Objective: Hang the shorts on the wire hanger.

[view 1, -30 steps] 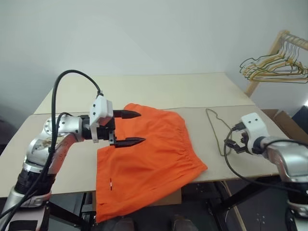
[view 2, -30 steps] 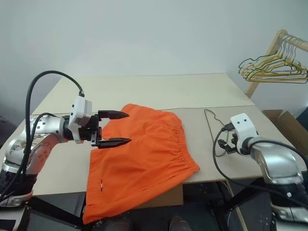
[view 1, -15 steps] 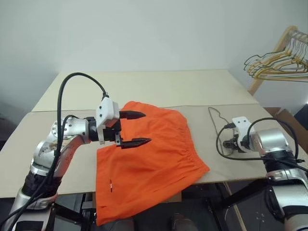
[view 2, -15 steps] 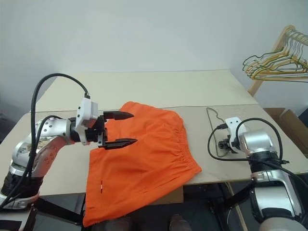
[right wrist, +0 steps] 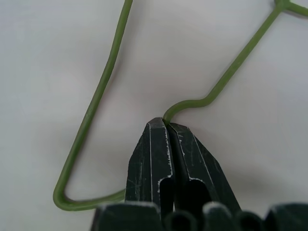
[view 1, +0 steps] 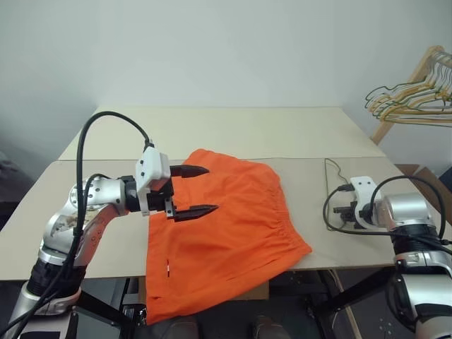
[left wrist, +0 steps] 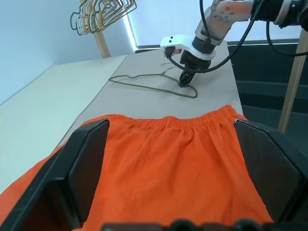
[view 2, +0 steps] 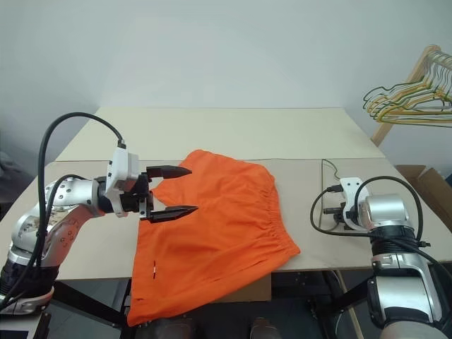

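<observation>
Two fingers of the right gripper pinch the wire hanger on the desk; left gripper hovers released over the shorts. Next, probably lift the hanger.

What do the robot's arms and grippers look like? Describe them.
Both arms are silver-grey metal with rounded joints and looping black cables. Each wrist carries a white angular housing. The left gripper and right gripper each have two black, tapered, pointed fingers.

I look all over and I can find no words, no numbers, no brand names and no signs to read on anything here.
</observation>
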You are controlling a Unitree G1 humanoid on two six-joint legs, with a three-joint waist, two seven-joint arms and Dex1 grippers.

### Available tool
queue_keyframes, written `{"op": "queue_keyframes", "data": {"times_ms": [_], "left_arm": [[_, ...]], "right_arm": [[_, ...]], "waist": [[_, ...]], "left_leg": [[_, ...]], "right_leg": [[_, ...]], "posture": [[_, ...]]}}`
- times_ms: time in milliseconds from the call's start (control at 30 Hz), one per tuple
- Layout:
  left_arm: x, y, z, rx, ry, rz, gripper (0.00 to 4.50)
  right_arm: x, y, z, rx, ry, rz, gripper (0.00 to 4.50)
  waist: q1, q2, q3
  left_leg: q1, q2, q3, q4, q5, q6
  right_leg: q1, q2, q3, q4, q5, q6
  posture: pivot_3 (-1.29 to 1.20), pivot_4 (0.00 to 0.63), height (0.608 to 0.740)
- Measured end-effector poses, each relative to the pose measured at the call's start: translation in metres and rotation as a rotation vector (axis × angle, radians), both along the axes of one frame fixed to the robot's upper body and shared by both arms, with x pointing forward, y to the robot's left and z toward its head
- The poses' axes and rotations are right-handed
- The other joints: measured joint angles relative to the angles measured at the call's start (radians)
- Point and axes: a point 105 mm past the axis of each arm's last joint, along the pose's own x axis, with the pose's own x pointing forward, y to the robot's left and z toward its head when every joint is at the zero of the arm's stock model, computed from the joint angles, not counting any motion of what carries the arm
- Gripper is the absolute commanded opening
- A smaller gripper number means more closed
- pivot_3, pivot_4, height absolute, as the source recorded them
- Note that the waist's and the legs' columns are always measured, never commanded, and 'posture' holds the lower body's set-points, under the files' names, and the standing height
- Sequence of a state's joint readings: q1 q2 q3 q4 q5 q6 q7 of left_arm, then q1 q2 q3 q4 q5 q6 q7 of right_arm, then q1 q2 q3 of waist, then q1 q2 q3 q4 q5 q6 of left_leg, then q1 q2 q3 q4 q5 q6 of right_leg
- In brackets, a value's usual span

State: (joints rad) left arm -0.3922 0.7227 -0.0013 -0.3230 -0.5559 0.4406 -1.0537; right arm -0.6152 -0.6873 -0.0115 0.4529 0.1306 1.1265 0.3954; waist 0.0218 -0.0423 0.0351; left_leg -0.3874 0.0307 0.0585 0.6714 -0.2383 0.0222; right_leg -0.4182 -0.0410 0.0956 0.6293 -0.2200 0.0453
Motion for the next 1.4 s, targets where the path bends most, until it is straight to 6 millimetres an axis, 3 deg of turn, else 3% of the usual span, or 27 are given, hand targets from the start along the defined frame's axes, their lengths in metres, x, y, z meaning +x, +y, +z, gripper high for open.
{"op": "queue_keyframes", "data": {"times_ms": [67, 133, 200, 300, 367, 433, 500, 567, 633, 800, 1033, 1167, 1400], "left_arm": [[0.003, 0.001, 0.002, -0.001, -0.003, 0.008, 4.5], [0.009, 0.002, 0.006, -0.011, -0.011, 0.02, 4.5], [0.016, 0.005, 0.012, -0.022, -0.015, 0.039, 4.5], [0.031, 0.008, 0.025, -0.052, -0.027, 0.084, 4.5], [0.041, 0.01, 0.033, -0.075, -0.03, 0.12, 4.5], [0.051, 0.012, 0.04, -0.094, -0.013, 0.155, 4.5], [0.057, 0.014, 0.043, -0.102, 0.017, 0.181, 4.5], [0.061, 0.016, 0.041, -0.099, 0.058, 0.194, 4.5], [0.063, 0.015, 0.037, -0.077, 0.111, 0.186, 4.5], [0.054, -0.001, 0.021, 0.035, 0.23, 0.07, 4.5], [0.065, -0.009, -0.012, 0.168, 0.314, 0.082, 4.5], [0.075, -0.015, -0.016, 0.197, 0.311, 0.081, 4.5], [0.065, -0.023, -0.031, 0.309, 0.295, -0.052, 4.5]], "right_arm": [[0.001, -0.005, 0.003, -0.099, -0.068, 0.034, 0.04], [0.008, -0.007, 0.019, -0.274, -0.209, 0.151, 0.04], [0.018, 0.0, 0.058, -0.516, -0.42, 0.348, 0.04], [0.022, 0.028, 0.116, -0.853, -0.693, 0.66, 0.04], [0.016, 0.049, 0.13, -1.031, -0.812, 0.868, 0.04], [0.01, 0.068, 0.125, -1.152, -0.885, 1.047, 0.04], [0.003, 0.079, 0.108, -1.246, -0.912, 1.221, 0.04], [0.0, 0.083, 0.097, -1.296, -0.938, 1.313, 0.04], [0.001, 0.09, 0.099, -1.342, -0.985, 1.373, 0.04], [0.01, 0.106, 0.13, -1.431, -1.122, 1.399, 0.04], [0.008, 0.121, 0.117, -1.408, -1.142, 1.489, 0.04], [0.006, 0.126, 0.119, -1.408, -1.166, 1.5, 0.04], [0.005, 0.13, 0.123, -1.416, -1.179, 1.505, 0.04]], "waist": [[0.003, 0.0, 0.0], [0.003, 0.003, 0.001], [-0.002, 0.008, 0.002], [-0.013, 0.009, 0.002], [-0.017, 0.008, 0.002], [-0.021, 0.008, 0.002], [-0.024, 0.008, 0.002], [-0.029, 0.008, 0.002], [-0.036, 0.008, 0.002], [-0.039, 0.008, 0.002], [-0.036, 0.008, 0.002], [-0.036, 0.007, 0.003], [-0.043, 0.008, 0.003]], "left_leg": [[-0.002, 0.0, 0.0, 0.001, 0.0, 0.0], [-0.004, 0.0, 0.0, 0.001, 0.0, 0.0], [-0.005, -0.001, 0.001, 0.002, 0.0, 0.0], [-0.003, 0.0, 0.0, 0.002, 0.0, 0.0], [-0.002, 0.0, 0.0, 0.002, 0.0, 0.0], [-0.002, 0.0, 0.001, 0.003, 0.0, 0.0], [-0.003, 0.0, 0.001, 0.004, 0.0, 0.0], [-0.004, -0.001, 0.002, 0.006, 0.0, 0.0], [-0.004, -0.001, 0.003, 0.006, 0.0, 0.0], [-0.003, -0.001, 0.002, 0.006, 0.0, 0.0], [-0.004, -0.002, 0.002, 0.006, 0.0, 0.0], [-0.004, -0.002, 0.002, 0.007, 0.0, 0.0], [-0.004, -0.002, 0.002, 0.007, 0.0, 0.0]], "right_leg": [[-0.002, 0.0, 0.0, 0.0, 0.0, 0.0], [-0.005, 0.0, 0.001, 0.0, 0.0, 0.002], [-0.005, -0.001, 0.001, 0.0, 0.0, 0.003], [-0.004, 0.0, 0.0, 0.0, -0.001, 0.003], [-0.003, 0.0, 0.0, 0.0, -0.001, 0.003], [-0.003, 0.0, 0.001, 0.001, -0.001, 0.003], [-0.003, 0.0, 0.002, 0.001, -0.002, 0.001], [-0.004, -0.001, 0.003, 0.001, -0.002, 0.0], [-0.003, -0.001, 0.004, 0.001, -0.002, 0.0], [-0.003, -0.001, 0.004, 0.001, -0.002, -0.001], [-0.003, -0.001, 0.004, 0.001, -0.001, -0.002], [-0.003, -0.001, 0.004, 0.001, -0.001, -0.002], [-0.003, -0.001, 0.004, 0.001, 0.0, -0.003]], "posture": [[0.11, 0.0, 0.74], [0.11, 0.0, 0.74], [0.11, 0.0, 0.74], [0.1, 0.0, 0.74], [0.1, 0.0, 0.74], [0.1, 0.0, 0.74], [0.11, 0.0, 0.74], [0.11, 0.0, 0.74], [0.11, 0.0, 0.74], [0.1, 0.0, 0.74], [0.09, 0.0, 0.74], [0.08, 0.0, 0.74], [0.07, 0.0, 0.74]]}}
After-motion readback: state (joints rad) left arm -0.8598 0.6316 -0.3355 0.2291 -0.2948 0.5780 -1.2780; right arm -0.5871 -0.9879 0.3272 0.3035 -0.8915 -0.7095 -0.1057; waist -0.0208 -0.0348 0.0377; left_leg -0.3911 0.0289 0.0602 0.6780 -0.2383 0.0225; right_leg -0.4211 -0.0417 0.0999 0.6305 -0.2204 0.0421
